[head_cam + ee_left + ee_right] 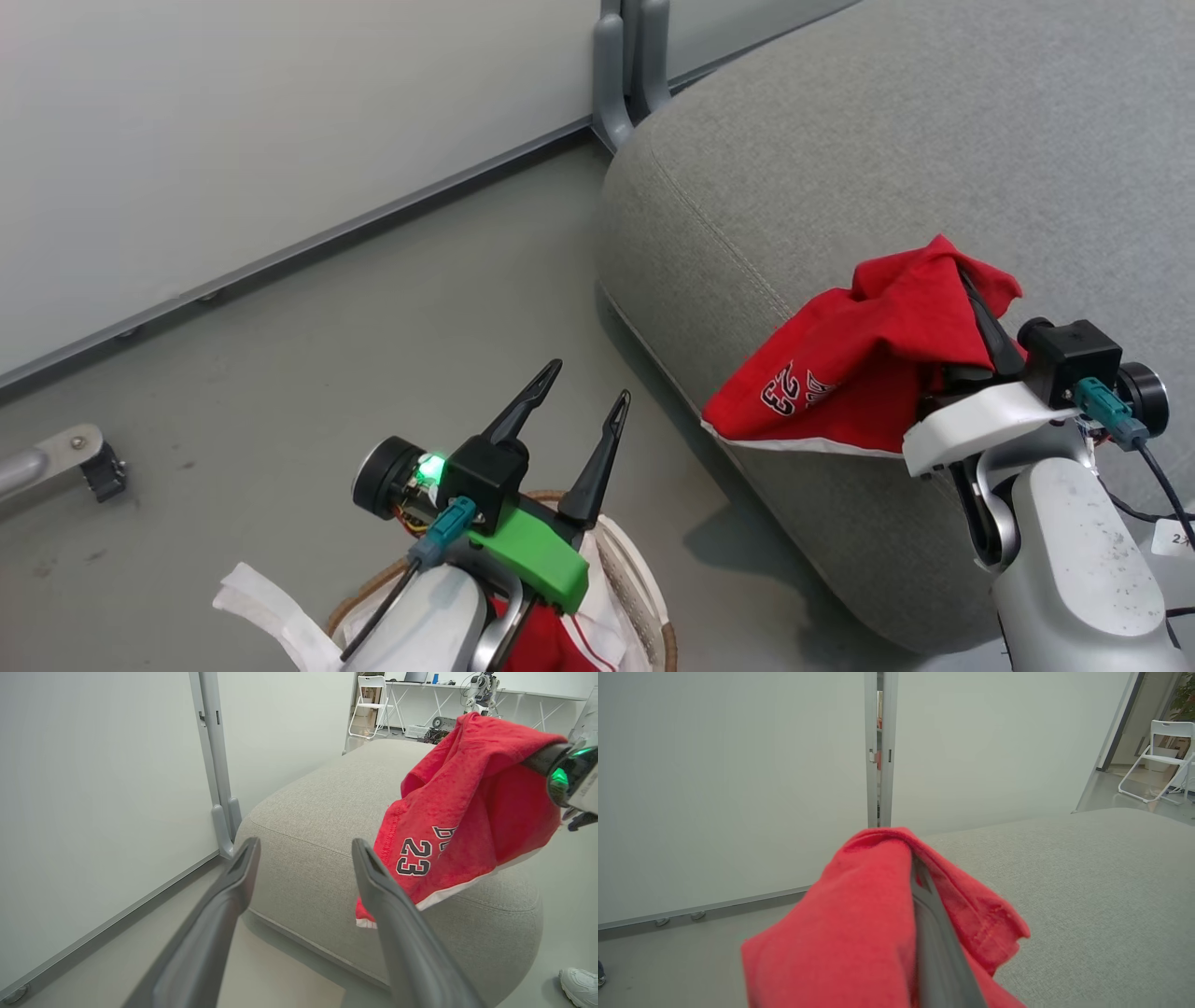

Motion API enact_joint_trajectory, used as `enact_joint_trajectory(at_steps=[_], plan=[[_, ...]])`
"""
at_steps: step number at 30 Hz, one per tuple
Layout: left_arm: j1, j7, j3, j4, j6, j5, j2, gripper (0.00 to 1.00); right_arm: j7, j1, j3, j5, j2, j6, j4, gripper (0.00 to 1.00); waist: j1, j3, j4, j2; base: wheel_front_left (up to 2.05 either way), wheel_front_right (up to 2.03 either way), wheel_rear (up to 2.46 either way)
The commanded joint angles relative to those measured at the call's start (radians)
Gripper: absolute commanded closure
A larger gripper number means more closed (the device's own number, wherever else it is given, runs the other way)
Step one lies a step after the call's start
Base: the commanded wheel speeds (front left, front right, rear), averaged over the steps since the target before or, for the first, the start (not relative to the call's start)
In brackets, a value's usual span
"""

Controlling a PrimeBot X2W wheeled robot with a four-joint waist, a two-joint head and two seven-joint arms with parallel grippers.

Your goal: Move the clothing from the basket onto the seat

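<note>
The clothing [868, 359] is red with a white hem and a dark, white-outlined 23. The seat [840, 159] is grey woven fabric. The near basket [639, 579] is cream, perforated, with a brown woven rim.

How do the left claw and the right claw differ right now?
The left claw is open and empty; the right claw is shut on the clothing. The left claw hangs above the basket; the right claw is over the edge of the seat. The left claw sits on a green mount, the right claw on a white mount. Both have long dark fingers.
</note>
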Motion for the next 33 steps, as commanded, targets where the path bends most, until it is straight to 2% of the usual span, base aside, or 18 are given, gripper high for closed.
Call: enact_joint_trajectory(at_steps=[1,9,18,24,27,33], plan=[[-0.020,0.000,-0.002,0.004,-0.004,0.006,0.016,0.00,-0.002,-0.003,-0.001,0.003,-0.001,-0.001,-0.006,1.00,0.0000,0.051,-0.042,-0.0001,0.00,0.00,0.00],[-0.051,0.000,-0.028,-0.005,-0.004,0.000,0.032,0.00,-0.002,-0.034,-0.053,-0.005,-0.002,-0.001,-0.008,1.00,0.0000,0.100,-0.006,-0.0001,0.00,0.00,0.00],[-0.084,0.000,-0.044,-0.042,-0.003,0.018,0.048,0.00,-0.002,-0.223,-0.205,-0.108,-0.006,-0.001,-0.009,1.00,0.0000,0.225,0.068,-0.0001,0.00,0.00,0.00],[-0.119,0.000,-0.051,-0.071,-0.003,0.031,0.057,0.00,-0.002,-0.400,-0.291,-0.155,-0.083,-0.001,0.028,1.00,0.0000,0.338,0.119,-0.0001,0.00,0.00,0.00],[-0.162,0.000,-0.065,-0.092,-0.003,0.035,0.056,0.00,-0.002,-0.492,-0.361,-0.171,-0.157,-0.001,0.053,1.00,0.0000,0.412,0.165,-0.0001,0.00,0.00,0.00],[-0.222,0.000,-0.053,-0.132,-0.003,0.048,0.064,0.00,-0.002,-0.641,-0.470,-0.205,-0.242,-0.001,0.131,1.00,0.0000,0.525,0.216,-0.0001,0.00,0.00,0.00]])
